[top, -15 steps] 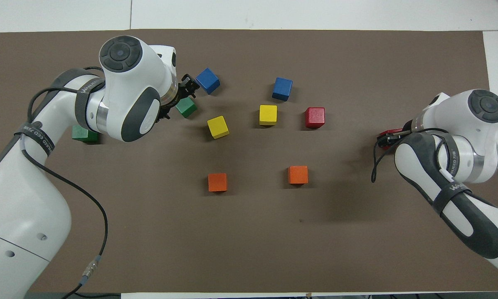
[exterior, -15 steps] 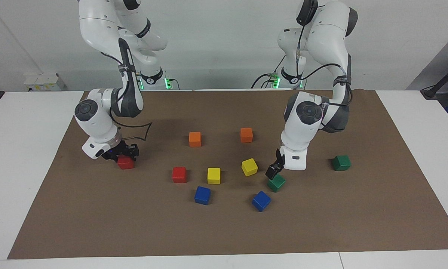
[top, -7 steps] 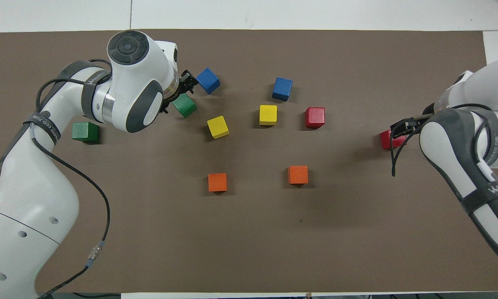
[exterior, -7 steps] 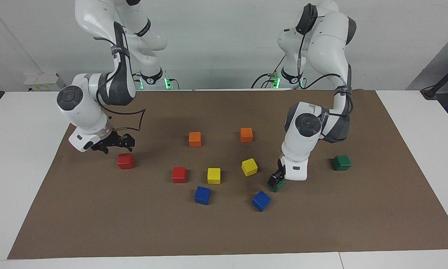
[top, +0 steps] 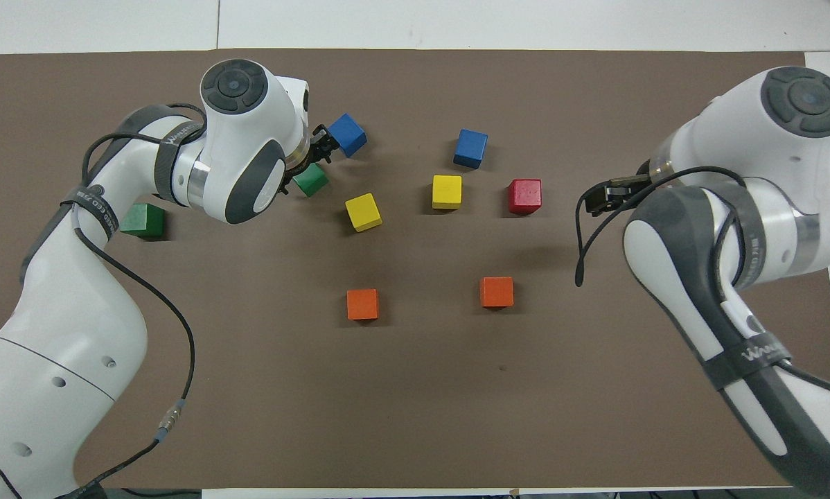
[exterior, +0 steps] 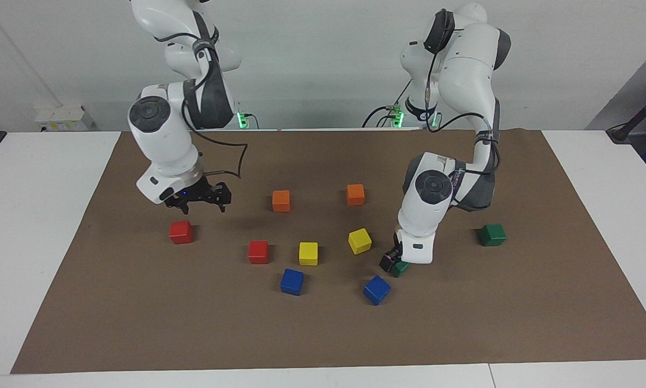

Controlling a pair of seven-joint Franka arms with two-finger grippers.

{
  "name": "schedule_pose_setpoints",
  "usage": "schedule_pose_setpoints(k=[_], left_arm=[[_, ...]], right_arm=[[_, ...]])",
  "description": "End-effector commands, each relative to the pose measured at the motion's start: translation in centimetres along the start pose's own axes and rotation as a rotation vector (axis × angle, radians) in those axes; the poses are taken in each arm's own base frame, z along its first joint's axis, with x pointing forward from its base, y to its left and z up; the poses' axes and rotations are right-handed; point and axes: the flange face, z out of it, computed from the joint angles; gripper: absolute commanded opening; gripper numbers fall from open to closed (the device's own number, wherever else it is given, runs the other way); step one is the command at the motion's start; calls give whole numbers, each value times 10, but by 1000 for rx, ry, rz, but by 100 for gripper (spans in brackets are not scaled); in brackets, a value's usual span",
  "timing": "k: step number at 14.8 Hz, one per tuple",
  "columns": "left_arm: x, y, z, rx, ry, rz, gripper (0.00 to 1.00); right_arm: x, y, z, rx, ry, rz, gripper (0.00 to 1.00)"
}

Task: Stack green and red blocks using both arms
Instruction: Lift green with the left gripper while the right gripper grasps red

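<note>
Robotics lab — two arms (exterior: 172, 134), matted table (exterior: 48, 226)

Bright, even light from above. Soft short shadows under cubes (exterior: 281, 201) and arms on matte mat (exterior: 323, 334). Sharp throughout, no glare, no blur.

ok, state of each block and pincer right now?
Left pincer: open, down around a green block.
Other green block: alone on the mat.
Right pincer: open, empty, raised over the mat.
Two red blocks: apart, unstacked.
Orange, yellow, blue blocks: loose.
</note>
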Motion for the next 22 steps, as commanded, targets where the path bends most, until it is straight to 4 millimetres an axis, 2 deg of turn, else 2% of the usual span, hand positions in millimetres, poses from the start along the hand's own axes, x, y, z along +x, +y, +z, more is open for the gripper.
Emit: schedule_pose_setpoints(k=[1, 3, 7, 8, 10, 11, 13, 14, 15, 17, 19, 20, 22], left_arm=[[4, 7, 2, 6, 36, 1, 100], [4, 7, 4, 2, 39, 3, 100], [3, 8, 6, -11, 45, 3, 100], [3, 8, 7, -13, 47, 3, 100], [2, 8, 9, -16, 46, -1, 100], [1, 8, 10, -17, 47, -9, 100], [2, 7, 10, -18, 49, -13, 99], [3, 7, 10, -20, 52, -14, 99], [5, 5, 11, -16, 59, -12, 99], [5, 3, 15, -11, 60, -10, 93], [5, 2, 17, -7, 57, -12, 80], [3, 2, 19, -4, 54, -11, 66], [2, 1, 20, 0, 52, -11, 24]], right_arm=[[14, -14, -3, -1, 12, 9, 100], [22, -16, 5, 9, 20, 14, 100], [46, -20, 38, 13, 44, 12, 100], [52, -23, 40, 16, 50, 25, 100], [59, -55, 39, 19, 57, 3, 100], [63, -58, 41, 22, 59, 7, 100], [62, -79, 54, 18, 43, 7, 100], [66, -87, 52, 22, 51, 7, 100], [71, -90, 55, 25, 55, 10, 100], [76, -89, 72, 25, 52, 12, 100], [81, -87, 80, 29, 73, 16, 100], [83, -90, 83, 36, 84, 14, 100], [81, -90, 89, 37, 81, 15, 100]])
